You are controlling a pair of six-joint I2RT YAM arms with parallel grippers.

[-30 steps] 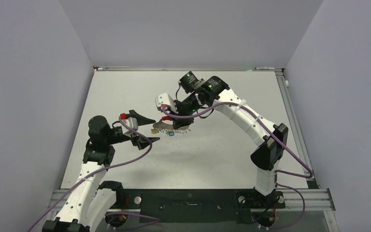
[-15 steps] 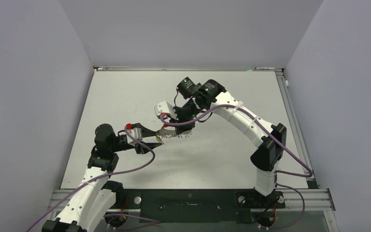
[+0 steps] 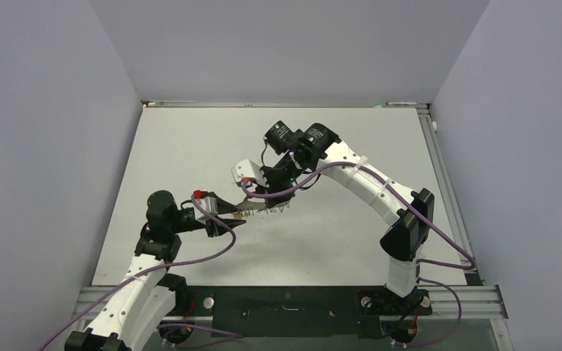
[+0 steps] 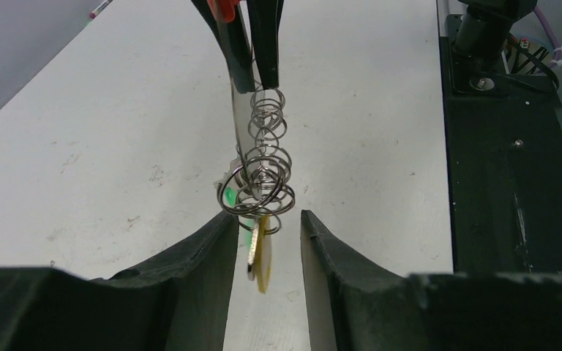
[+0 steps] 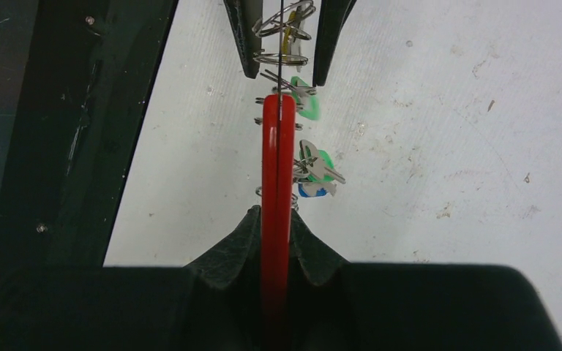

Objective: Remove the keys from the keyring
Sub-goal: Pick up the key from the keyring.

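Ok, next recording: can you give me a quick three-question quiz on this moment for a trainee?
1. True or false: the right tool is shut on the red strap.
2. In the left wrist view, the tag hanging between the fingers of the left tool is: A yellow, B blue, C red.
3. Fill in: in the right wrist view, the blue tag hangs nearest the ___ tool.

Key
1. True.
2. A, the yellow tag.
3. Right.
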